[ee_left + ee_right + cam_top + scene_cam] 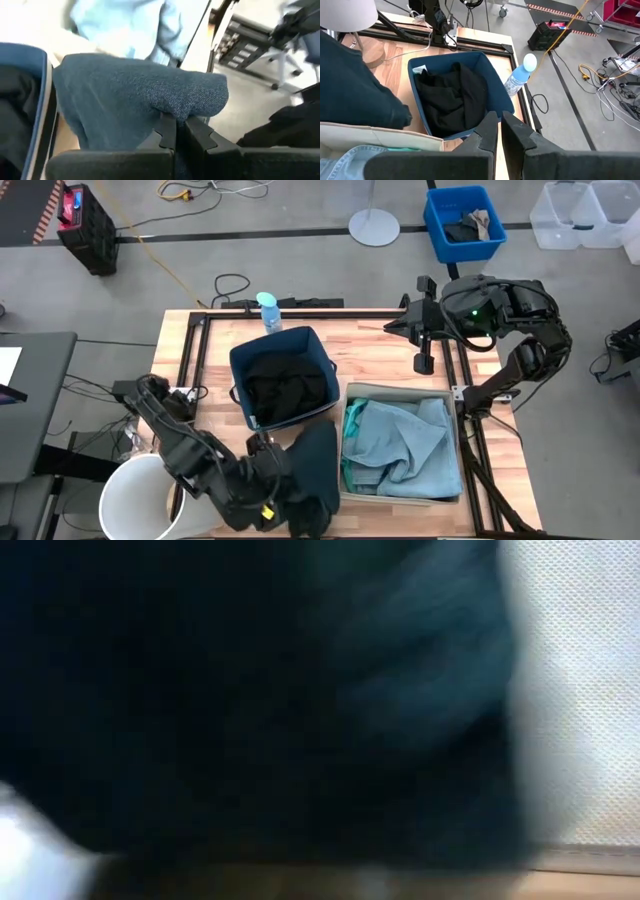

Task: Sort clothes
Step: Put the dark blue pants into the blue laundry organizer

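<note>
Wooden slats of the bench (380, 350) run inside a black metal frame, with grey floor and cables all round. Near the bench's 6 o'clock edge the left claw (268, 498) is clamped on a fold of the dark navy jeans (312, 475), its two fingers pinched together on the cloth in the left wrist view. The jeans hang from that grip as a long dark strip whose axis runs roughly 12 to 6 o'clock, in the gap between the two containers. From the claw, the dark blue bin (283, 378) lies at about 12 o'clock and already holds the black garment (288, 392). The pale box (402, 442), with the pale blue denim jeans (405, 438) and a sliver of the turquoise top (349, 470), lies at about 2 o'clock. By my judgement the coming move turns on carrying the navy jeans up and over the near rim of the blue bin, and the left arm is by far the nearer.

The right claw (392, 326) waits near the bench's 1 o'clock corner, fingers almost together and holding nothing.

The low view is filled by dark cloth, so the jeans' lower end and the bench beneath them cannot be made out. How much of the jeans trails below the claw is hidden.
</note>
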### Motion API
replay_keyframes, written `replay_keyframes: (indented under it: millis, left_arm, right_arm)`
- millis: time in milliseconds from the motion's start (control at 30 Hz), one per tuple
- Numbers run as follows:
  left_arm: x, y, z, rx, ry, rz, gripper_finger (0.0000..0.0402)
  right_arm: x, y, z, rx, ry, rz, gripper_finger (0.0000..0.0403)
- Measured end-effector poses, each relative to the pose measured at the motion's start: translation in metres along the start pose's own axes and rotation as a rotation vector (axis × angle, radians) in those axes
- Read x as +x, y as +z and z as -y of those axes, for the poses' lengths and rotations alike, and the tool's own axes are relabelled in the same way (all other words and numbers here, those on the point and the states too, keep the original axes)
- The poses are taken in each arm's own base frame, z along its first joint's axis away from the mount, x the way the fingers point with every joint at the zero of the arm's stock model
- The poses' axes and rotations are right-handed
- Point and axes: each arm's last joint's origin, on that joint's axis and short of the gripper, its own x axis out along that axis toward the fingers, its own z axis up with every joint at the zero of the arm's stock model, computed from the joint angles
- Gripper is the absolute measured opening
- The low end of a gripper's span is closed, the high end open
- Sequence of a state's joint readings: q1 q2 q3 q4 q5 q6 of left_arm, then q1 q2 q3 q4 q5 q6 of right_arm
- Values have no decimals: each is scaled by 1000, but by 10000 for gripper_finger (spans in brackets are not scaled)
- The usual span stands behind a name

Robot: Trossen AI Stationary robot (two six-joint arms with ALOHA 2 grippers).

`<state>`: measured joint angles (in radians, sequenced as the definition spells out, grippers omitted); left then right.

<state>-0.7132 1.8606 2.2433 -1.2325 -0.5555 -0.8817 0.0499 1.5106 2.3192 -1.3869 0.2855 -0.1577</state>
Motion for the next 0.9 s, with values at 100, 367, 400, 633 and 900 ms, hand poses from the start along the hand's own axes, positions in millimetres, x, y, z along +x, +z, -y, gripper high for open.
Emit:
replay_keyframes:
  millis: [100,367,400,633,900]
  left_arm:
    - [-13,8,-4,16,-22,62,2]
    - [-46,29,-16,67,-35,242,1]
    - [-50,32,-17,73,-35,269,1]
    - [-82,56,-30,94,20,494,0]
    - [-105,86,-46,108,136,706,0]
  right_arm:
    - [0,0,0,0,0,0,40]
    - [0,0,0,12,-1,3,40]
    - [0,0,0,15,-1,3,40]
    - [0,0,0,20,0,3,40]
    - [0,0,0,30,0,3,40]
